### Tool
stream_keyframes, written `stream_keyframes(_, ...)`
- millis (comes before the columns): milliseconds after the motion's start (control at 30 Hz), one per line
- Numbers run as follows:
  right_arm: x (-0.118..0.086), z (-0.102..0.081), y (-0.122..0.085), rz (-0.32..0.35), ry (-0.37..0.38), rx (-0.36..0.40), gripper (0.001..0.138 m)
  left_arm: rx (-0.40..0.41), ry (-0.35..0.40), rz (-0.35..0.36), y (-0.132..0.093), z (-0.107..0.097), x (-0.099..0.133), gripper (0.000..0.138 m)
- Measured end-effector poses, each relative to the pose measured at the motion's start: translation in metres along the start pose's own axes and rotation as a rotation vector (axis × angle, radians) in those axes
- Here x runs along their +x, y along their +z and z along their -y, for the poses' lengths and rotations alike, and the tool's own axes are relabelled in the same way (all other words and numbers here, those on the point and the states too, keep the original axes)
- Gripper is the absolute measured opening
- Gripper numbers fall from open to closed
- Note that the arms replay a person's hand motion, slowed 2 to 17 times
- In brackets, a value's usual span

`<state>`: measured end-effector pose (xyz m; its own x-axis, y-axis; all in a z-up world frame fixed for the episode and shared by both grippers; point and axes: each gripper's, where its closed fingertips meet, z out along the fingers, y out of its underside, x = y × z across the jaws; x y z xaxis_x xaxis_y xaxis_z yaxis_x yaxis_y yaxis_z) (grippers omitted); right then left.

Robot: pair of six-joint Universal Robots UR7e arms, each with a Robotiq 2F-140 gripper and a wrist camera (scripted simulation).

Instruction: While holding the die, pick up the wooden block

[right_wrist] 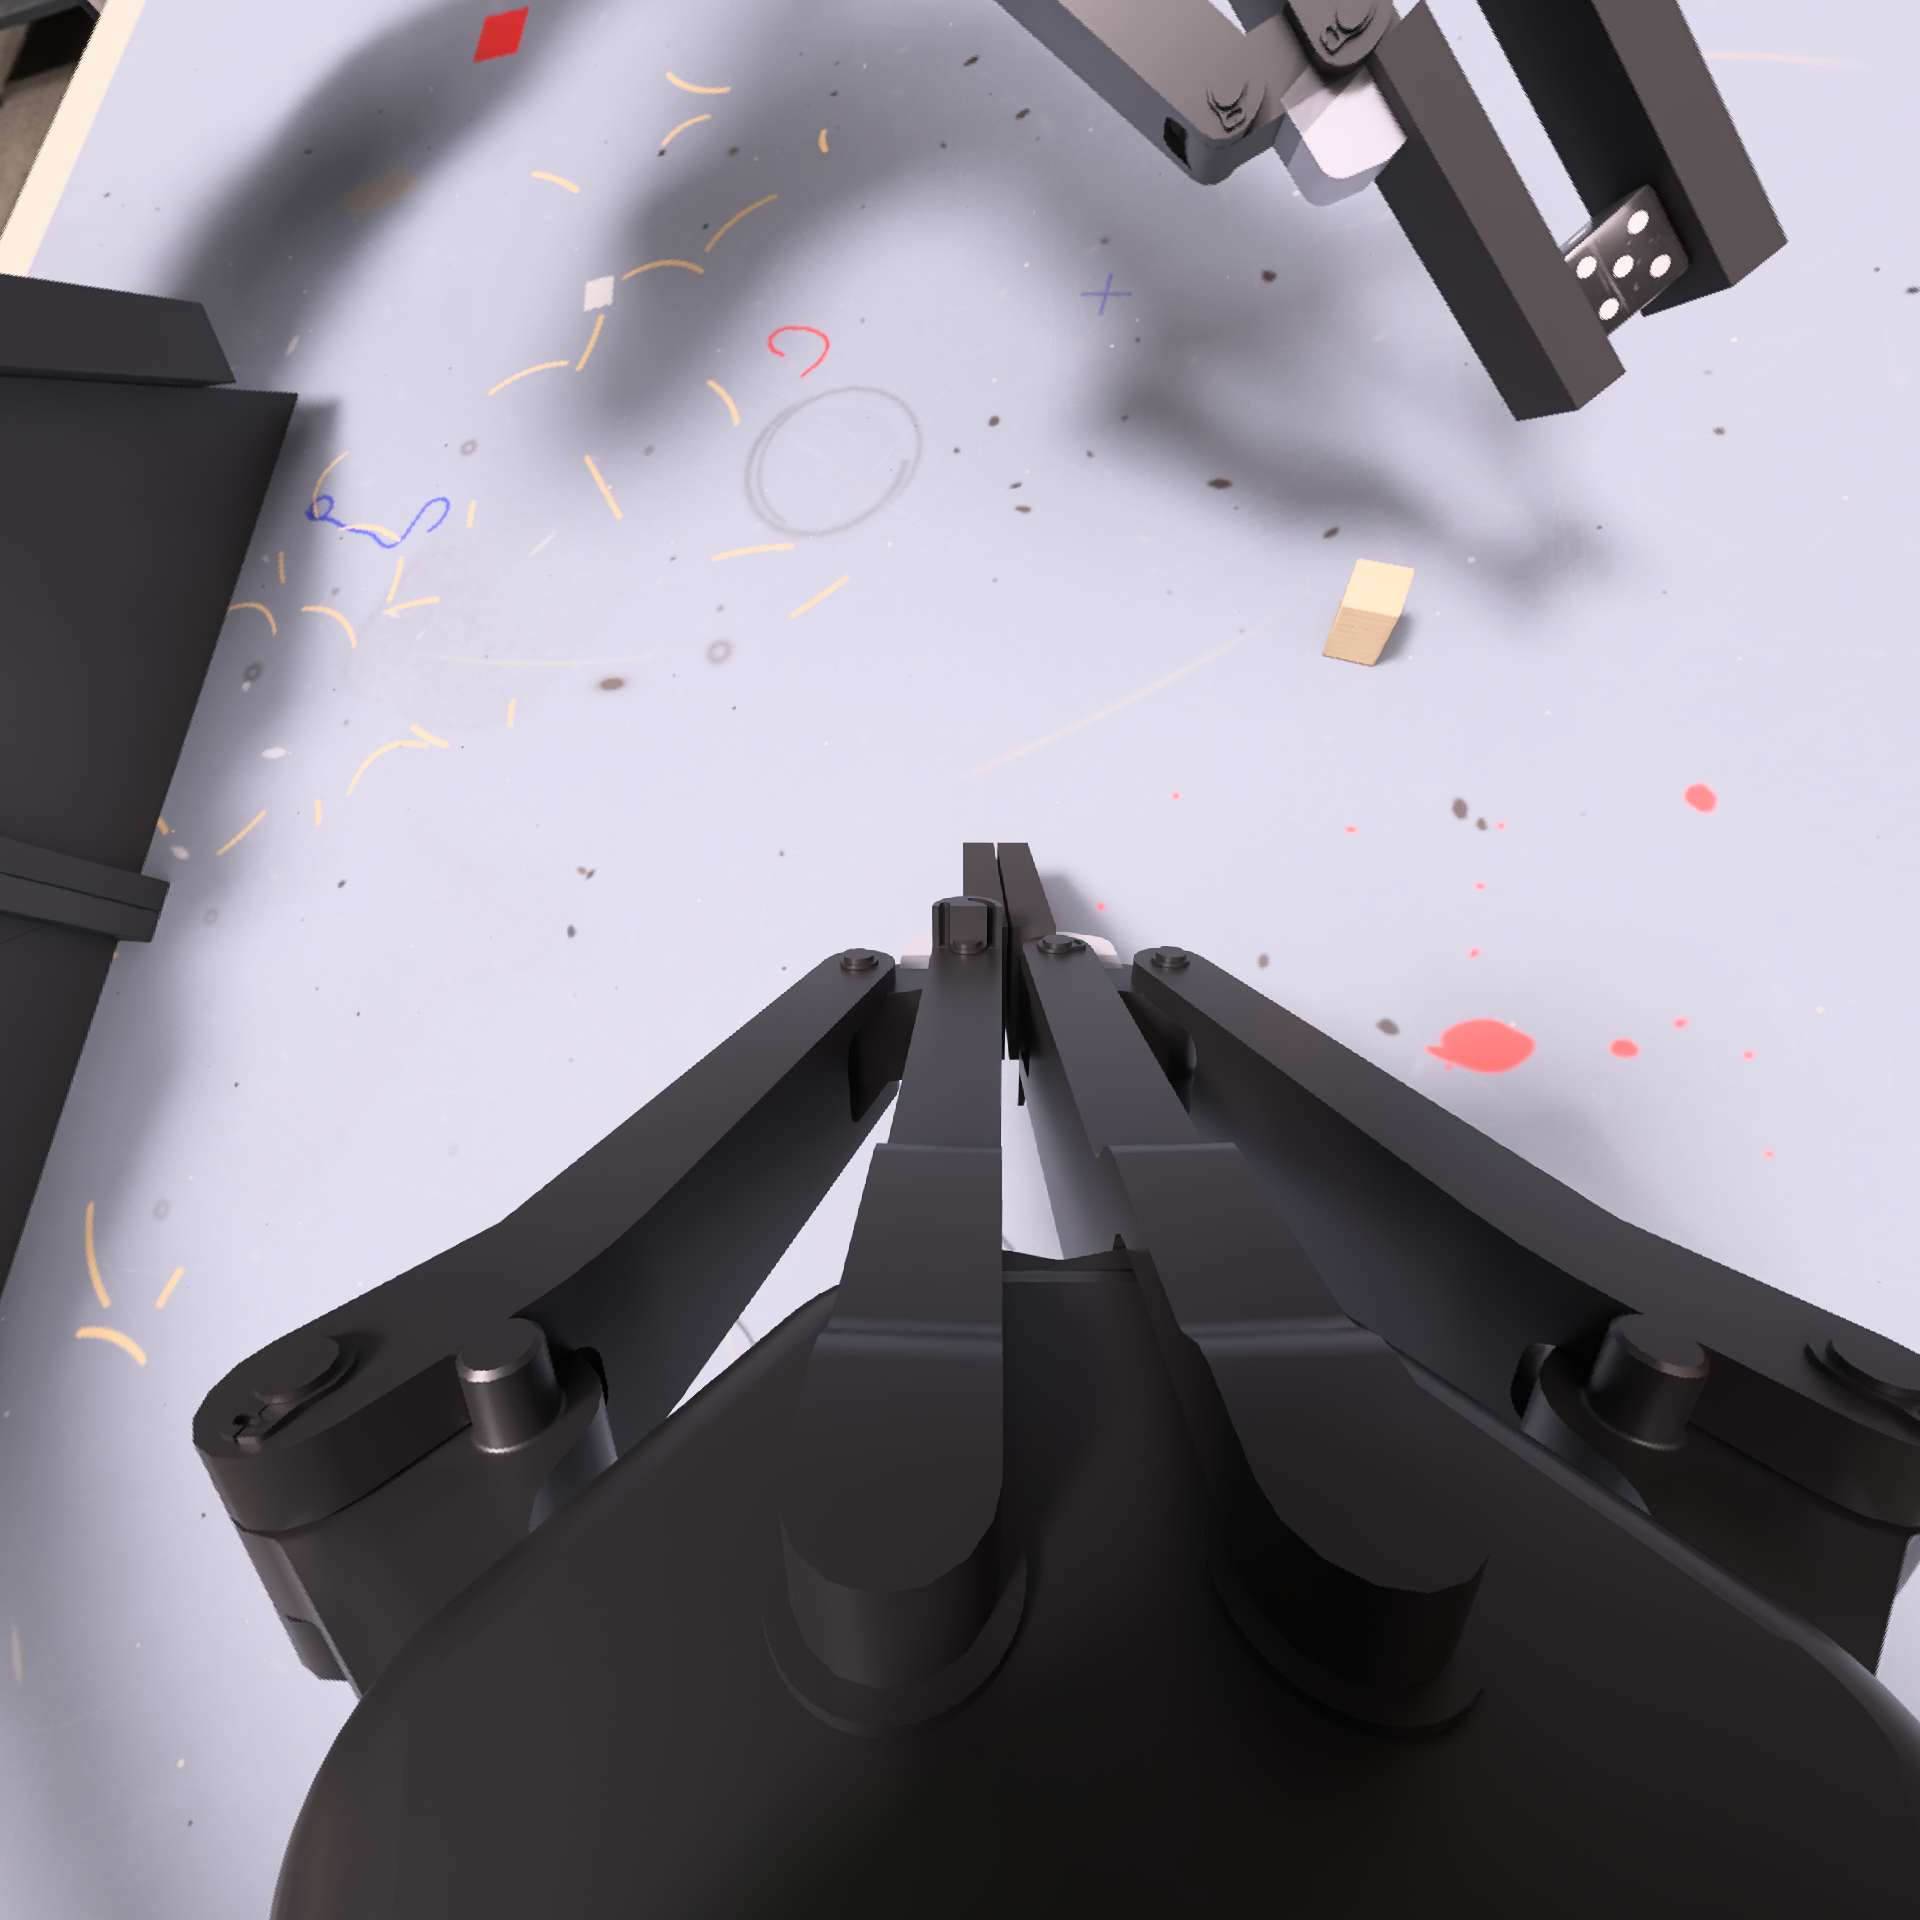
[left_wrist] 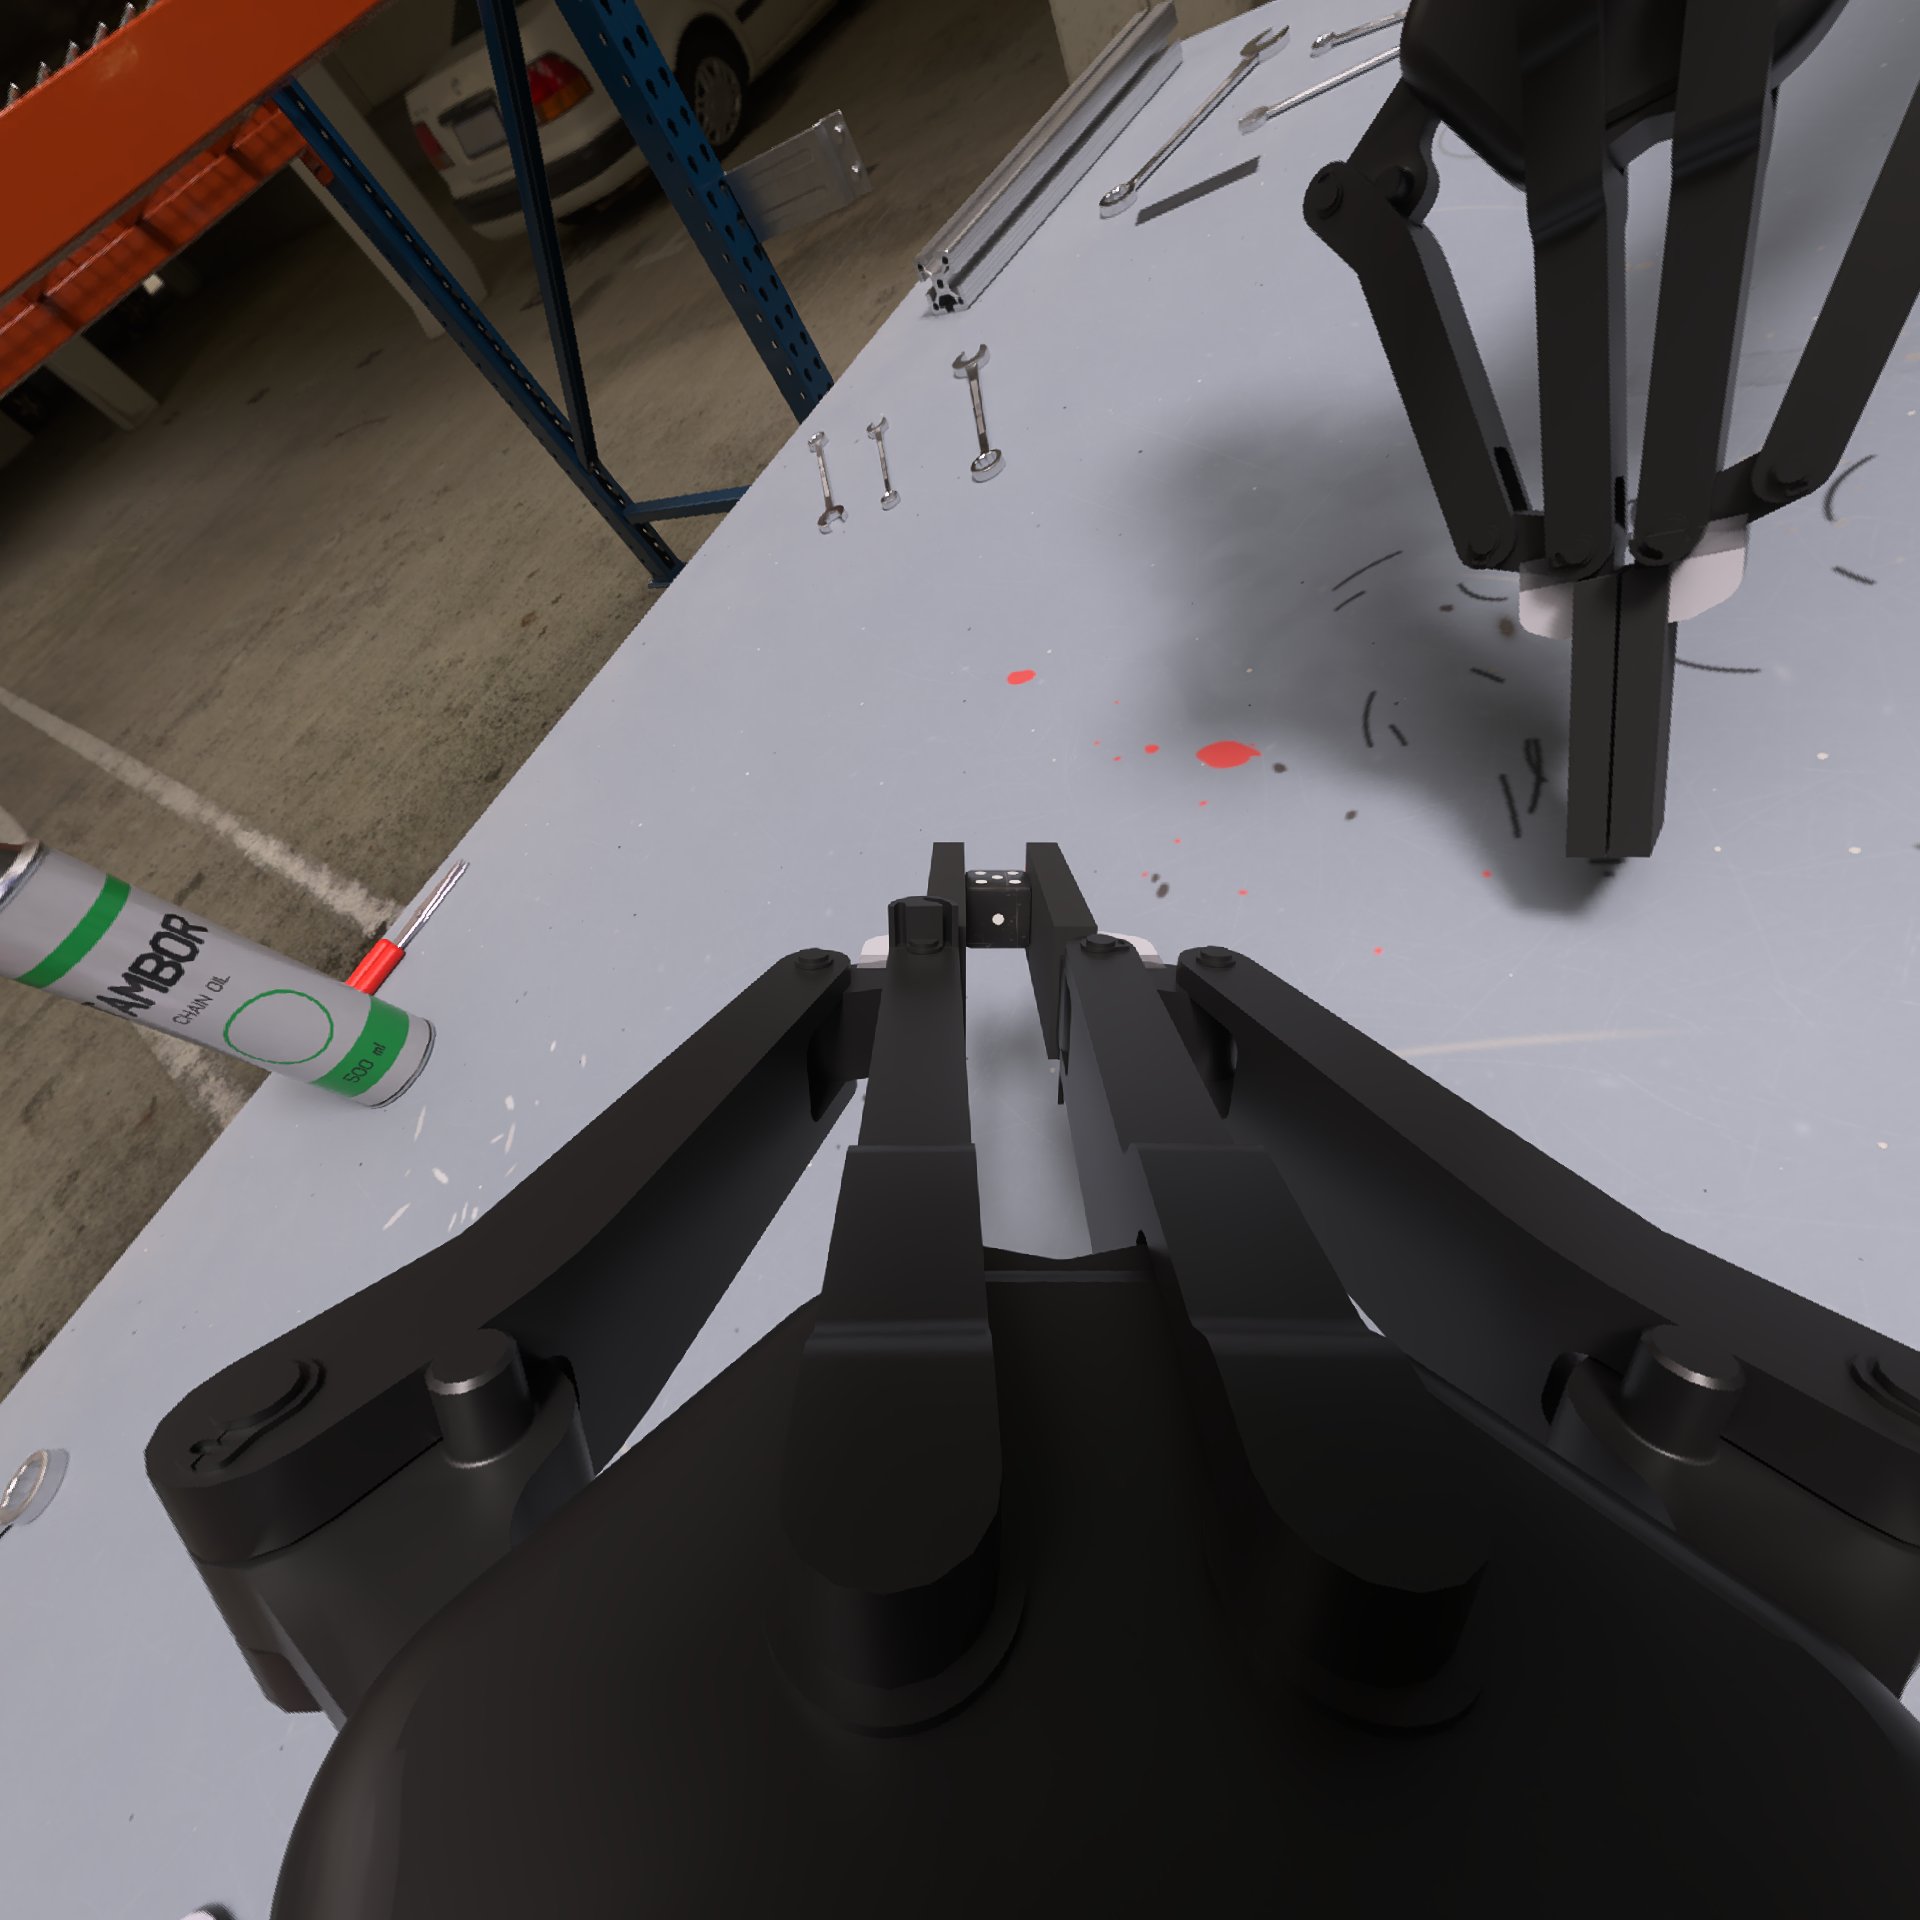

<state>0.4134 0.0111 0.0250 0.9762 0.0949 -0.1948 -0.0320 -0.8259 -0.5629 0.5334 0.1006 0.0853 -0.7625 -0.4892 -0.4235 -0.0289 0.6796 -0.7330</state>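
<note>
Black die (left_wrist: 997,907) with white pips sits clamped between the fingertips of the left gripper (left_wrist: 995,883), seen in the left wrist view above a pale grey surface (left_wrist: 727,790). Red paint spots (left_wrist: 1226,754) lie just ahead and to the right of the fingertips. Farther off at upper right the right gripper (left_wrist: 1614,821) points straight down with its two fingers pressed flat together, nothing between them, tips close to the surface over their own shadow. Three small wrenches (left_wrist: 883,462) lie side by side near the surface's far left edge, an aluminium rail (left_wrist: 1049,166) and longer wrenches (left_wrist: 1195,120) beyond them. A spray can (left_wrist: 239,997) with green bands lies on its side at the left edge, a red-handled tool (left_wrist: 400,935) just behind it. Wooden block not visible in this view. Right wrist view: right gripper (right_wrist: 995,868) clenched empty, fingers meeting with no gap. Wooden block (right_wrist: 1368,611), pale, stands on the surface ahead and to the right of the fingertips, well apart from them, touching nothing else. Left gripper (right_wrist: 1621,312) enters at upper right, die (right_wrist: 1623,258) gripped between its fingers, clear of the block. Surface carries orange curved marks, blue and red scribbles and a red splash (right_wrist: 1481,1044). A dark flat body (right_wrist: 114,623) fills the left edge.
</note>
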Motion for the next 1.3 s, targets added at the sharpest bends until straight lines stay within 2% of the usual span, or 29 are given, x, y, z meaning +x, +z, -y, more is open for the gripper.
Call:
stream_keyframes(300, -0.002, -0.005, 0.004, 0.019, 0.011, -0.008, 0.001, -0.007, 0.006, -0.005, 0.002, -0.001, 0.002, 0.016)
stream_keyframes(533, 0.0, -0.007, 0.0, 0.002, 0.01, -0.006, 0.001, -0.008, 0.007, -0.005, 0.003, -0.001, 0.002, 0.016)
stream_keyframes(933, -0.002, -0.013, -0.001, 0.015, 0.017, -0.017, 0.001, -0.011, 0.004, -0.007, 0.004, -0.001, 0.002, 0.016)
stream_keyframes(1300, -0.002, -0.012, -0.007, 0.011, 0.019, 0.006, 0.001, -0.015, 0.007, -0.01, 0.005, -0.001, 0.003, 0.016)
